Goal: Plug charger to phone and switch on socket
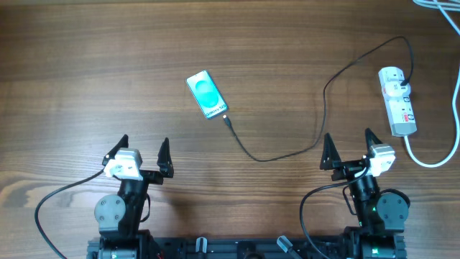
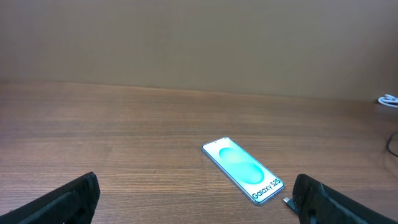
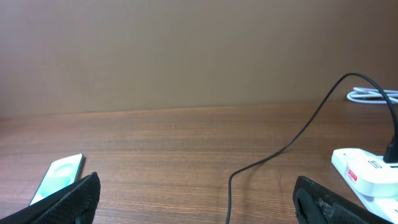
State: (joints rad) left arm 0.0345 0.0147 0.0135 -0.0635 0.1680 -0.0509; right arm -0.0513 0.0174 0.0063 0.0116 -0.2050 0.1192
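**Clerk:** Item one, the Galaxy phone?

**Keeper:** Flat on the wooden table, screen up and lit teal. It sits left of centre, ahead of the left gripper.

**Clerk:** Item two, the charger cable?

**Keeper:** Thin and black. It runs from the white power strip at the right edge and loops past the right gripper. Its connector tip ends just beside the phone's near end. The tip appears unseated, with a sliver of gap in the left wrist view, but it is too small to be sure.

**Clerk:** Grippers?

**Keeper:** Both are spread wide, holding nothing, apart from every item.

**Clerk:** Handling notes for the step in hand?

**Keeper:** Plugging looks not yet begun.
- Pinch the cable close behind the tip, because a grip farther back would probably let it droop.
- Line the tip up with the phone's long axis before pushing.
- Brace the phone's far end with the other gripper, since it would likely slide on smooth wood.
- The left arm is nearer the phone and the right is nearer the strip's switch.
- Leave the thick white cord alone.
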